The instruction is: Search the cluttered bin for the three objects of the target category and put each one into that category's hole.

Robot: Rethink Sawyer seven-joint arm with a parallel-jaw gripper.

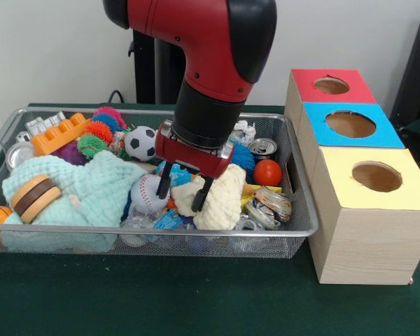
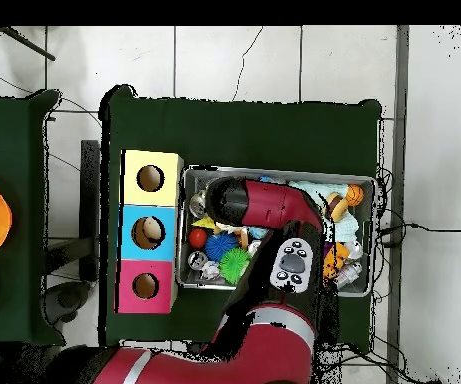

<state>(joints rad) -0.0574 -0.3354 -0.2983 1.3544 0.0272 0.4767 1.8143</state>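
Front view shows the red and black arm (image 1: 210,63) coming down from the top into the bin (image 1: 196,231), a large shallow basket of silver wire mesh with a thick rounded rim that sits on the dark green table (image 1: 161,301) to the left of three wood-grain boxes. The boxes stand in a row just beside the bin's right end, each with a round hole in its top: the yellow-topped box (image 1: 367,217) nearest the camera, the blue-topped box (image 1: 350,124) behind it, and the red-topped box (image 1: 330,85) farthest back. A mint green cloth (image 1: 98,192) covers much of the bin's left half, with a brown and tan burger-shaped toy (image 1: 33,196) lying on it. The gripper (image 1: 183,190) hangs low in the middle of the bin with its two black fingers (image 1: 164,180) spread apart, nothing clamped between them; the finger on the right of the view touches a cream knitted toy (image 1: 220,199), and the one on the left of the view sits just beside a baseball (image 1: 147,192). Behind the gripper lie a black and white soccer ball (image 1: 141,142), an orange toy block (image 1: 61,133) and spiky coloured balls (image 1: 98,129). A red ball (image 1: 267,172) rests near the right wall, with a small can (image 1: 263,147) just behind it. In the overhead view the arm (image 2: 264,205) covers the middle of the bin (image 2: 369,180), hiding the gripper.
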